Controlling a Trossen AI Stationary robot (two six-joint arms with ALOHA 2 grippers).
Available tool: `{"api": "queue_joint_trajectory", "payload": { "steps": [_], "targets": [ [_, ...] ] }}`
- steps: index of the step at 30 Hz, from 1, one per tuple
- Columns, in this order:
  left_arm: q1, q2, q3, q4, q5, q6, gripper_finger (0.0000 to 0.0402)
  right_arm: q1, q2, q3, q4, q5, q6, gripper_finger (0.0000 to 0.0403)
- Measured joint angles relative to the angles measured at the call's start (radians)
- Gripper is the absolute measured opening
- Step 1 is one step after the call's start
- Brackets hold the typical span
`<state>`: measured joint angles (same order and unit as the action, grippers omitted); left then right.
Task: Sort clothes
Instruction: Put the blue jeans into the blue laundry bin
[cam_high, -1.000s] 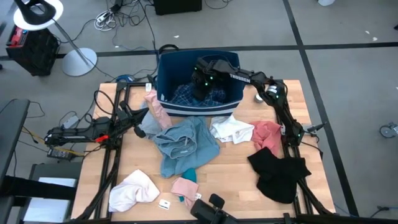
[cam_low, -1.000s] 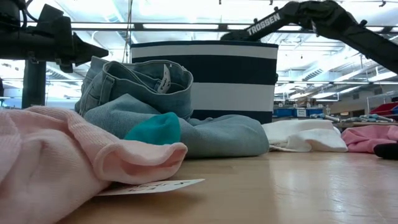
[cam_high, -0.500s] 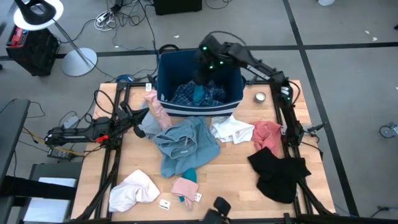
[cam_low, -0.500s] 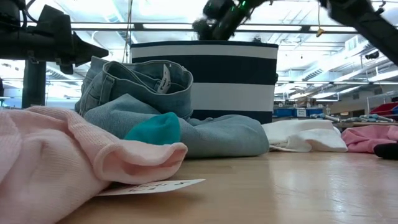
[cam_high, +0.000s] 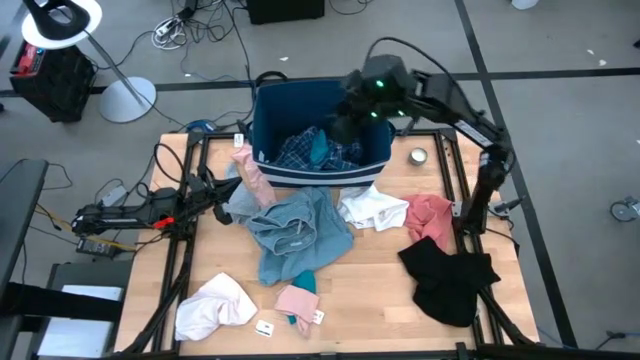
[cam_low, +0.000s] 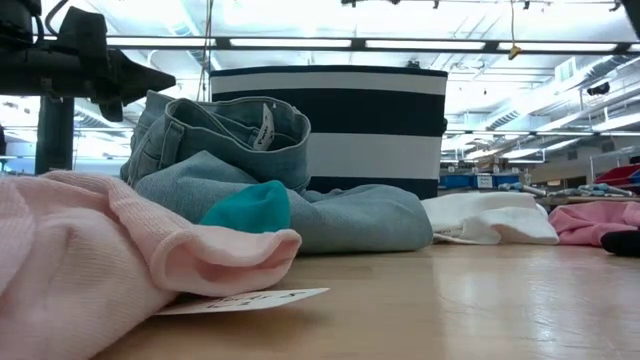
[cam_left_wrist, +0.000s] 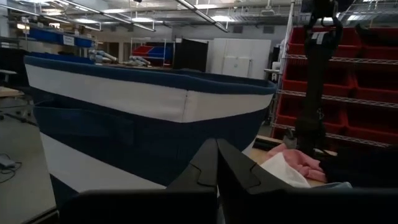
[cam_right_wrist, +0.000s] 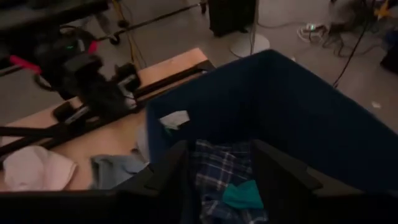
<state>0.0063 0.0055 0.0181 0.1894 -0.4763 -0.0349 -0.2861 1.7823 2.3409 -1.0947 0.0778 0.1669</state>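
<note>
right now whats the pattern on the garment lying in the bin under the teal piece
Blue plaid garment, lying in the bin under the teal piece; the right wrist view shows it best.

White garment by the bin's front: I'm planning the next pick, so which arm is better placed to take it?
Probably the right. The right gripper is open above the bin, just behind the white garment. The left gripper, fingers together, waits at the left edge, with the blue-grey garment between.

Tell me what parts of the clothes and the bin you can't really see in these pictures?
- Low view: the bin wall hides everything inside it.
- High view: the right gripper covers part of the plaid garment.
- Low view: the pink garment is cut off by the edge.
- High view: the small tin is too small to tell what it holds.
</note>
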Motion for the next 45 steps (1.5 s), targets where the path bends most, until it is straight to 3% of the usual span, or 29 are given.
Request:
{"api": "queue_joint_trajectory", "payload": {
  "steps": [9, 16, 24, 34, 39, 45],
  "targets": [
    [0.000, 0.000, 0.000, 0.000, 0.002, -0.002, 0.0004, 0.220, -0.109, 0.000, -0.115, 0.238, 0.053, 0.0171],
    [0.000, 0.000, 0.000, -0.005, 0.030, 0.002, 0.0004, 0.423, -0.136, 0.000, -0.243, 0.484, 0.165, 0.0169],
    [0.000, 0.000, 0.000, 0.002, 0.215, -0.004, 0.0004, 0.663, -0.134, -0.064, -0.422, 0.742, 0.437, 0.0169],
    [0.000, 0.000, 0.000, 0.036, 0.226, -0.040, 0.0004, 0.962, -0.134, -0.461, -0.475, 1.100, 0.933, 0.0169],
    [0.000, 0.000, 0.000, -0.002, 0.227, -0.097, 0.0015, 1.027, -0.132, -0.699, -0.475, 1.151, 1.280, 0.0169],
    [0.000, 0.001, 0.000, -0.032, 0.226, -0.162, 0.0079, 1.087, -0.132, -0.941, -0.422, 1.151, 1.601, 0.0169]
  ]
}}
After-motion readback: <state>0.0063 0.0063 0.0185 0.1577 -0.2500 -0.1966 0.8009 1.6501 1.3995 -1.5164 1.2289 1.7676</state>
